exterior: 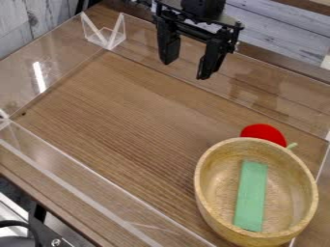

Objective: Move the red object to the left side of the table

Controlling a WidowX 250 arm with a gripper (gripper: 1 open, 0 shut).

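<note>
Camera view:
Red object (263, 134): sits on the bench (129, 125) at the right, touching or just behind the far rim of the wooden bowl (256, 187); partly hidden by it.
Handling: probably light, smooth and rounded, so it may slip; not fragile by the look.
Hold: best across its rounded middle, from above.
End effector (188, 66): fingers apart, empty, hanging over the far middle, well apart from the red object.
Green bar (252, 196): lies inside the bowl.
Writing: none readable.
</note>
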